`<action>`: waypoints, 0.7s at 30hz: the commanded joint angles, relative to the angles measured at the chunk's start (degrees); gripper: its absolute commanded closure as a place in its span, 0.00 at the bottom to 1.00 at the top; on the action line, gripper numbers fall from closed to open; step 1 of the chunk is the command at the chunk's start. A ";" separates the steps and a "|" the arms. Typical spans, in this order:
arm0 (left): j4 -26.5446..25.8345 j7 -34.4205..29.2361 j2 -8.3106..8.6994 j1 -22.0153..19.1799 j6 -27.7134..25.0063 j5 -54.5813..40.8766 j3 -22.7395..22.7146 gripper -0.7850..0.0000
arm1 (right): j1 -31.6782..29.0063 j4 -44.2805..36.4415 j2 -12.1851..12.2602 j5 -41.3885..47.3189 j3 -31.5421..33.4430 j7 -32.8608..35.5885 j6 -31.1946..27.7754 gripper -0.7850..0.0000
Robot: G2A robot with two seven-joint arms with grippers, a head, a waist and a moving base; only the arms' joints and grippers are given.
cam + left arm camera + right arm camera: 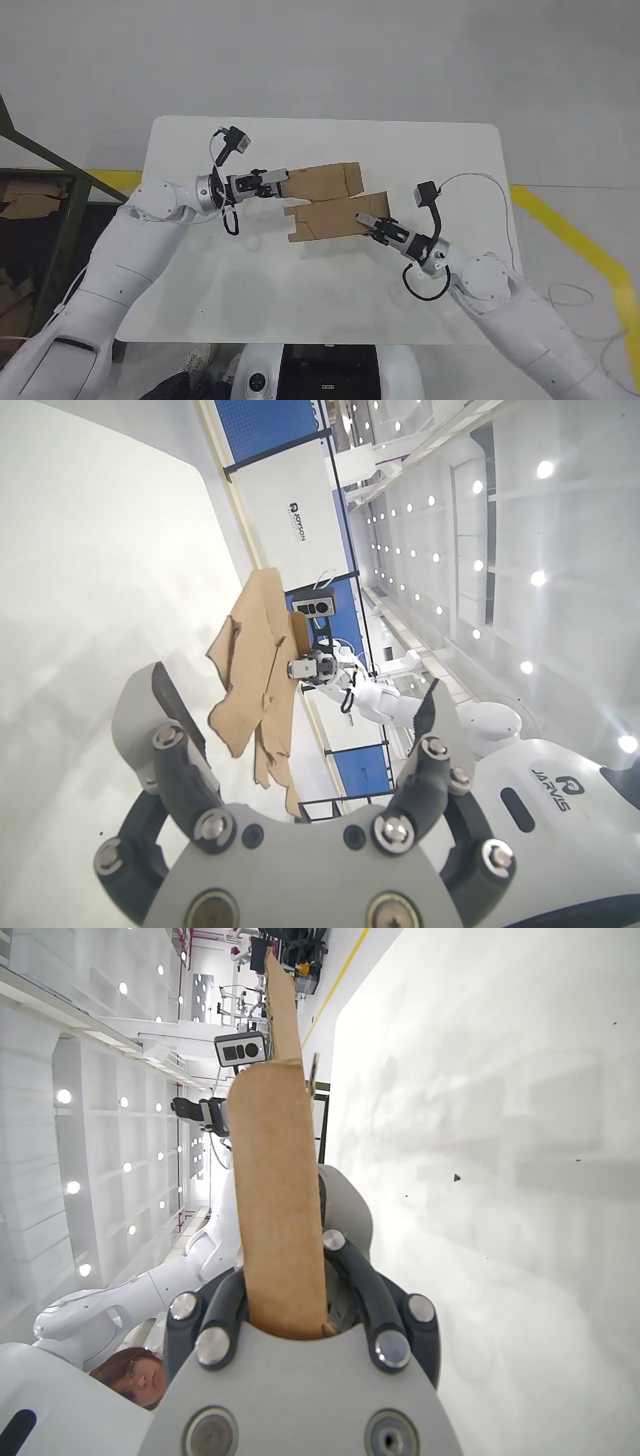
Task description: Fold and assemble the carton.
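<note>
1. The carton [330, 215] is sitting over the middle of the surface [300, 310] as a brown blank with its flaps partly spread. Whether it is resting there or hanging just clear, I cannot tell.
2. It is looking light and thin. The panels are probably staying stiff while the creases are bending readily, and the edges are likely to crush or tear under a hard squeeze.
3. A flap or panel edge close to a crease is looking like the best hold, with one end steadied while the other is folded.
4. The right pincer [375, 226] is clamping the end flap nearest it, with the board running down between its fingers.
5. The left pincer [283, 181] is standing wide apart at the opposite end. The carton's near edge is sitting in the gap between its fingers [170, 705], with no pad visibly pressing on it.
</note>
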 commanded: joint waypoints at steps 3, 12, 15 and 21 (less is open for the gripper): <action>0.57 -1.25 -0.34 -0.38 -0.46 -0.87 0.28 0.00 | 0.65 1.09 -0.60 -0.61 -0.16 -0.76 1.33 1.00; -0.79 -2.65 -0.22 0.90 -0.19 -1.37 -1.59 0.00 | 0.74 0.99 -1.63 -5.53 -0.05 -4.77 3.79 1.00; -1.41 -2.72 -0.22 1.15 0.11 -1.41 -2.14 0.00 | 0.58 0.45 -1.95 -7.17 -0.32 -5.04 4.48 1.00; -1.58 -2.83 -0.59 0.48 0.81 -0.69 -1.82 0.00 | -0.27 -0.42 -2.39 -8.44 -0.07 -4.91 4.56 1.00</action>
